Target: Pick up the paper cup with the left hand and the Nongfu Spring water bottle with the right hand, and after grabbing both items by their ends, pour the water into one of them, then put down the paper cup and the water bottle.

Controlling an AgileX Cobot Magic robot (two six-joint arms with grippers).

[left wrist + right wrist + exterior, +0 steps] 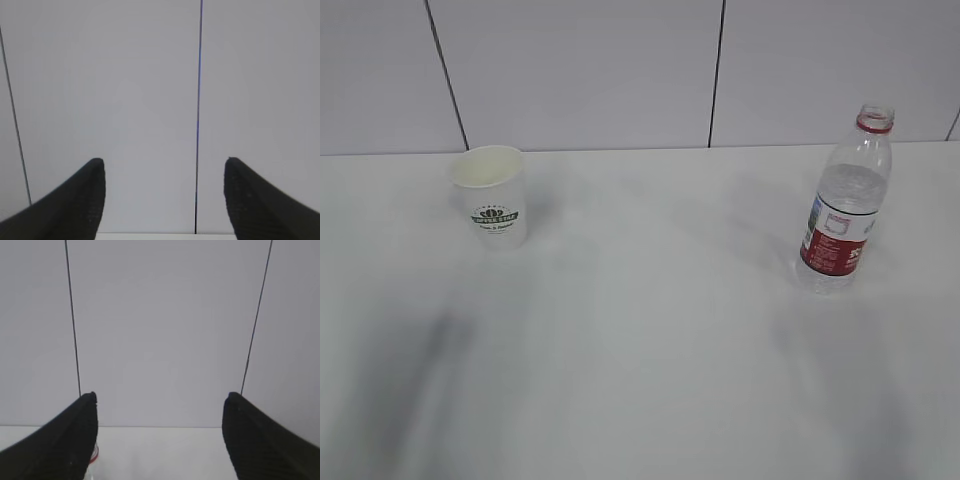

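The white paper cup point(492, 195) with a dark green logo stands upright at the table's back left. The Nongfu Spring water bottle point(845, 203) stands upright at the right, uncapped, with water in its lower part. Neither arm shows in the exterior view. My left gripper point(164, 167) is open, facing the wall, with nothing between its fingers. My right gripper point(161, 402) is open too. A sliver of the bottle's red neck ring point(94, 455) peeks out beside its left finger.
A white table point(650, 330) spreads between cup and bottle. A pale panelled wall point(580, 70) with dark seams rises behind the table's far edge.
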